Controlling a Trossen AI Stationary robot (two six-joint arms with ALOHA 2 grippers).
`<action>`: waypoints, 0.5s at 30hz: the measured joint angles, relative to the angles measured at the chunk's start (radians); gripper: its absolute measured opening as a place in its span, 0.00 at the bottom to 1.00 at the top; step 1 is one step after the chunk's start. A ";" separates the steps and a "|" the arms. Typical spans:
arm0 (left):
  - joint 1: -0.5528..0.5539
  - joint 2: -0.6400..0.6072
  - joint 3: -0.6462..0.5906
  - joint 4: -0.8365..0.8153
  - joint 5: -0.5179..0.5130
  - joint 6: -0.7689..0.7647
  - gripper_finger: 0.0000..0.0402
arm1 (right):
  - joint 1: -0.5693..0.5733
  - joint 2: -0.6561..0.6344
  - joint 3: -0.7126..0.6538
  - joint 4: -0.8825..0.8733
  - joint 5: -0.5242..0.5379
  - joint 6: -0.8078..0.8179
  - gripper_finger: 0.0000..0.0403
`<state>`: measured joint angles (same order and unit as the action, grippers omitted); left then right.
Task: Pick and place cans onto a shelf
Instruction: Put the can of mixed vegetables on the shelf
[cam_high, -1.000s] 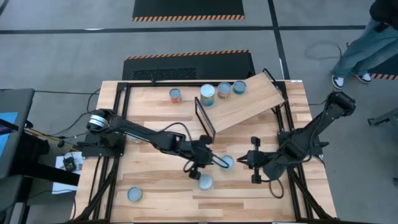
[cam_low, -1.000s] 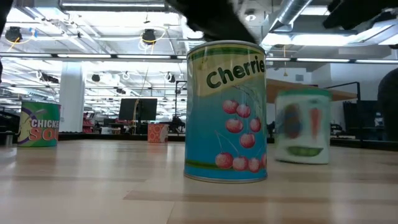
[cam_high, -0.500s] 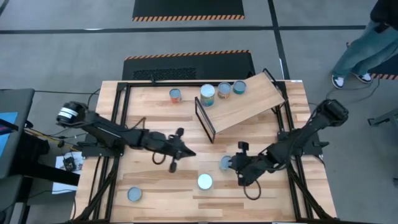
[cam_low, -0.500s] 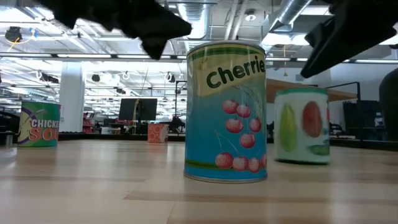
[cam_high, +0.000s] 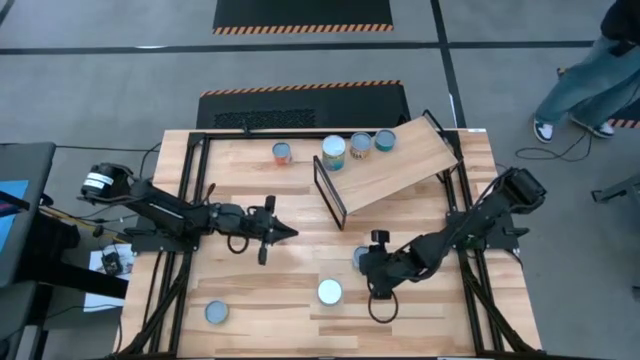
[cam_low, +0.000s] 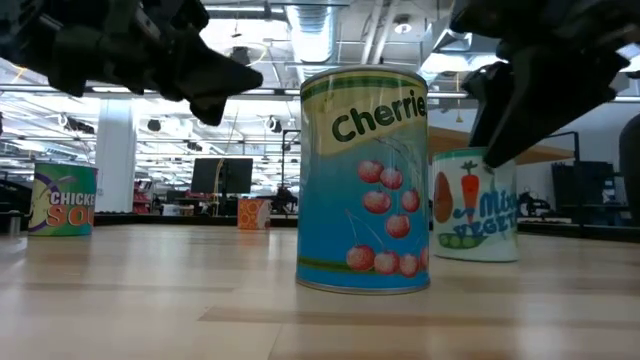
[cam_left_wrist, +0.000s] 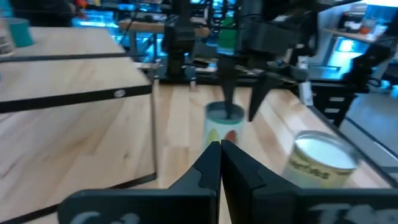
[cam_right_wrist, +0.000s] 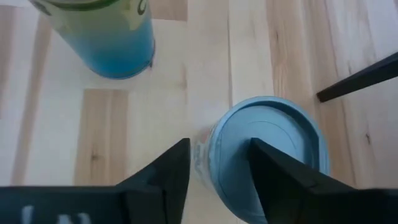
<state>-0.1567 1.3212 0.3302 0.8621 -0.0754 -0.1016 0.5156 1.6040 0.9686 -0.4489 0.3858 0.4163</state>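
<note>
From above, the right gripper (cam_high: 362, 262) is hanging over a small pale-blue-lidded vegetable tin (cam_high: 360, 258) on the plank tabletop (cam_high: 250, 280), just below the slanted light plywood shelf (cam_high: 395, 165). Its own wrist camera is showing what that view cannot: the two dark fingers (cam_right_wrist: 168, 171) are standing apart above the round blue lid (cam_right_wrist: 267, 152), not clamped on it. The table-level camera is giving the labels: a teal cherries can (cam_low: 363, 180) is standing upright in front, with the white vegetable tin (cam_low: 475, 205) behind it, partly covered by the right arm.

The left gripper (cam_high: 285, 233) is hovering over bare planks left of the shelf, its fingers (cam_left_wrist: 211, 165) pressed together and holding nothing.

Three cans (cam_high: 358, 146) are sitting along the shelf's upper edge, an orange-labelled one (cam_high: 283, 154) is standing beside it, and another (cam_high: 216, 313) is sitting near the front left corner. Their labels are too small to read from overhead. A person's legs (cam_high: 590, 80) are cut off at the frame's corner.
</note>
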 joint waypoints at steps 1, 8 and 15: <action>0.010 0.000 -0.006 0.001 -0.001 0.000 0.00 | -0.003 0.006 0.001 0.004 0.001 -0.001 0.43; 0.073 0.000 -0.017 0.011 0.060 0.014 0.00 | -0.021 0.010 0.002 0.014 -0.009 -0.010 0.16; 0.131 0.000 -0.027 0.012 0.071 0.039 0.00 | -0.047 -0.068 -0.003 0.000 -0.037 -0.024 0.05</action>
<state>-0.0259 1.3216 0.3027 0.8745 -0.0042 -0.0630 0.4690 1.5363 0.9652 -0.4487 0.3487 0.3920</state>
